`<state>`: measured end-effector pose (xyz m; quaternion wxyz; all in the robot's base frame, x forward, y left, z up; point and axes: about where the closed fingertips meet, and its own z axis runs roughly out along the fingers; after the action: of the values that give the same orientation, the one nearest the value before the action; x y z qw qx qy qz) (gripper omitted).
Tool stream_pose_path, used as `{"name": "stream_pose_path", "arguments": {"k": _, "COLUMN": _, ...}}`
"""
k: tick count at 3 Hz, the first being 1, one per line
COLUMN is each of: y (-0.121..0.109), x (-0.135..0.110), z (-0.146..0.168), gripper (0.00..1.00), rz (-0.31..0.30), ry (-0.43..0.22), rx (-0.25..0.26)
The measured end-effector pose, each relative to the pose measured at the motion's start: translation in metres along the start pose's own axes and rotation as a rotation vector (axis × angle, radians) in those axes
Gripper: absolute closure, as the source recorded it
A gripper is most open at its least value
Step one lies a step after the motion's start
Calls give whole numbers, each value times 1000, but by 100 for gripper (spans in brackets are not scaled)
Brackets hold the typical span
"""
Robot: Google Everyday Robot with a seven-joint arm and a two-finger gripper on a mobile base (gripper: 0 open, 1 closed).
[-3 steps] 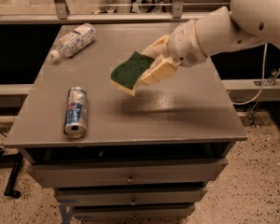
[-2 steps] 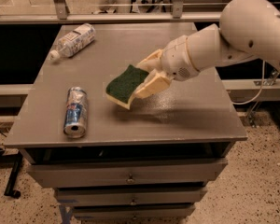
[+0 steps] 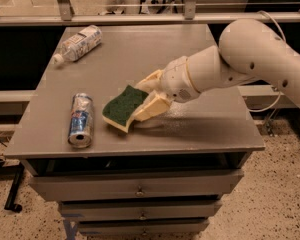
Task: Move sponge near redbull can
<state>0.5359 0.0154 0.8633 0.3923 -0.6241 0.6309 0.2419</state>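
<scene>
1. Holding the sponge [image 3: 123, 107] between its two cream fingers, our gripper [image 3: 142, 100] sits over the front middle of the counter [image 3: 140, 49], closed on the sponge's right end.
2. We see the sponge tilted, green side up and yellow foam edge lowest; we cannot tell whether that edge touches the counter.
3. We find the redbull can [image 3: 81, 120] lying on its side just left of the sponge, with a small gap between them.
4. We note a clear plastic bottle [image 3: 79, 44] lying at the far left corner, well apart.
</scene>
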Motion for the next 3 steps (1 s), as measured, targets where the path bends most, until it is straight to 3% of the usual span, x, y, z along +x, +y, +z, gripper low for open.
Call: {"name": "stream_pose_path", "arguments": {"k": 3, "y": 15, "x": -13, "z": 26, "gripper": 13, "rz": 5, "ry": -40, "rx": -82}}
